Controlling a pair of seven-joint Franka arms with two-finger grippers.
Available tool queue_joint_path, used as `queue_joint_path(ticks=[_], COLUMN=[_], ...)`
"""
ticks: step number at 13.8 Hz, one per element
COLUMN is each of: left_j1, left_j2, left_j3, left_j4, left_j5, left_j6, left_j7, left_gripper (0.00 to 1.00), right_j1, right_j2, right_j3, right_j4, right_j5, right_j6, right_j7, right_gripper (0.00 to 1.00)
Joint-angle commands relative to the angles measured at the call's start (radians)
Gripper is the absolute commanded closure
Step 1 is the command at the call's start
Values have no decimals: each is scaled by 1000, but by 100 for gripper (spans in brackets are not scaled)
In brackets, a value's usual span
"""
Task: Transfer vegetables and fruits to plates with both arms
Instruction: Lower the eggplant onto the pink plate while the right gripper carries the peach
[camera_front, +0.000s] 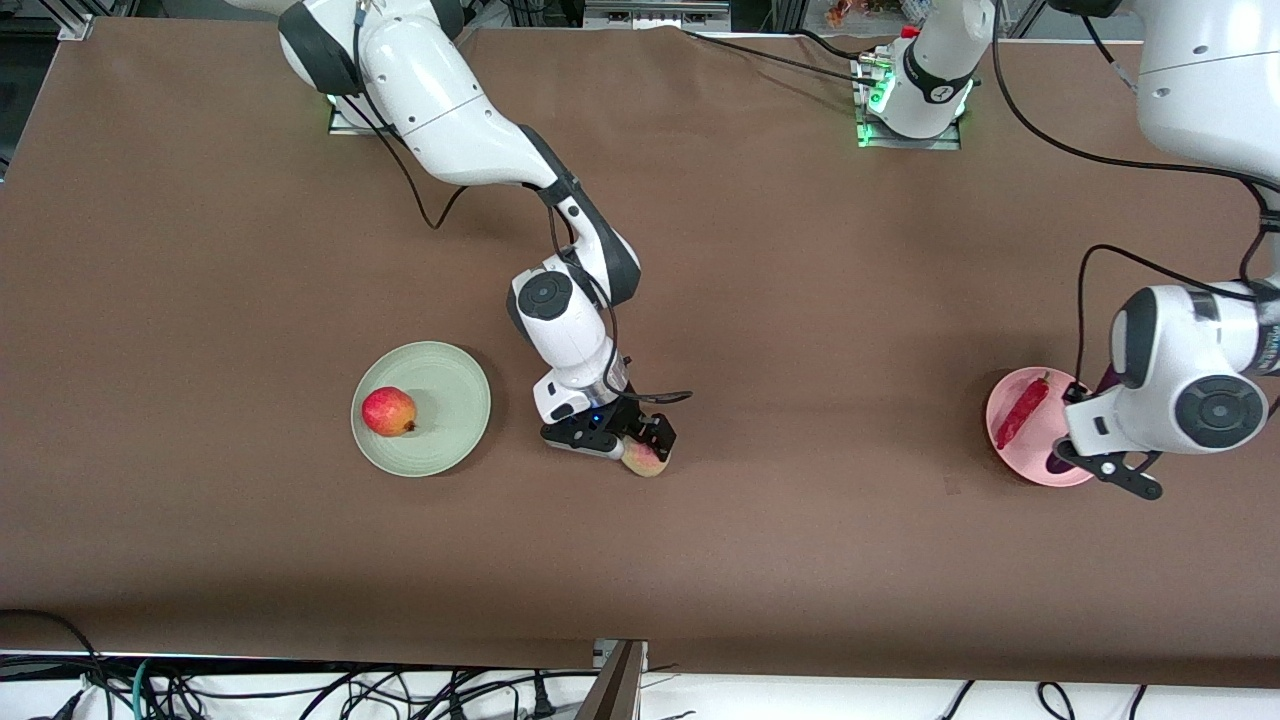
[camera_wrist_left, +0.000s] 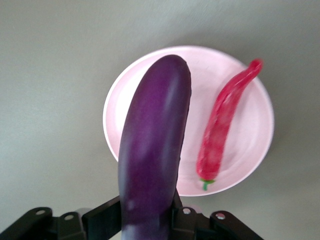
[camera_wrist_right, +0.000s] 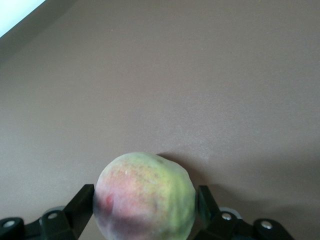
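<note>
My left gripper (camera_front: 1092, 466) is shut on the purple eggplant (camera_wrist_left: 155, 150) and holds it over the pink plate (camera_front: 1018, 462). The red chili pepper (camera_front: 1022, 410) lies on that plate, also seen in the left wrist view (camera_wrist_left: 222, 127) on the pink plate (camera_wrist_left: 252, 145). My right gripper (camera_front: 622, 444) is closing on the pale pinkish-green peach (camera_front: 647, 461) low at the table, beside the pale green plate (camera_front: 452, 405). The peach fills the space between the jaws in the right wrist view (camera_wrist_right: 145, 197). The red fruit (camera_front: 388, 411) sits on the green plate.
The brown table (camera_front: 800, 300) stretches wide between the two plates. The arm bases stand along the edge farthest from the front camera. Cables lie along the table's near edge (camera_front: 300, 690).
</note>
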Motion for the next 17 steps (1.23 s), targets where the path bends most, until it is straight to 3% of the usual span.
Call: queue_joint_path(ticks=[1, 2, 3, 4, 5, 7, 11, 14, 17], left_j1=[57, 58, 57, 51, 48, 46, 46, 51, 51], left_j2=[33, 39, 42, 42, 42, 49, 48, 5, -120], left_j3=[-25, -25, -27, -27, -27, -27, -27, -28, -62], left_j4=[9, 6, 6, 3, 1, 1, 1, 1, 4], left_j5=[-39, -55, -68, -82, -92, -105, -112, -115, -115], left_j6=[57, 76, 77, 76, 76, 76, 73, 38, -105], left_j7=[92, 110, 118, 118, 118, 118, 118, 129, 138], left_gripper=[60, 54, 44, 42, 33, 0, 0, 0, 0], right_j1=[1, -7, -20, -45, -74, -145, -298, -361, -364], right_j2=[11, -7, -34, -73, -114, -211, -376, -418, -414], right_j3=[-6, -7, -9, -10, -7, -6, -12, -12, -13], right_j4=[29, 29, 29, 29, 24, -2, -181, -328, -413], right_j5=[13, 16, 15, 9, 15, 28, 48, 51, 96], right_j6=[-5, -19, -80, -175, -277, -478, -692, -670, -569], right_j7=[-9, -12, -17, -34, -108, -266, -711, -836, -836], right_gripper=[54, 69, 74, 74, 73, 73, 70, 66, 45])
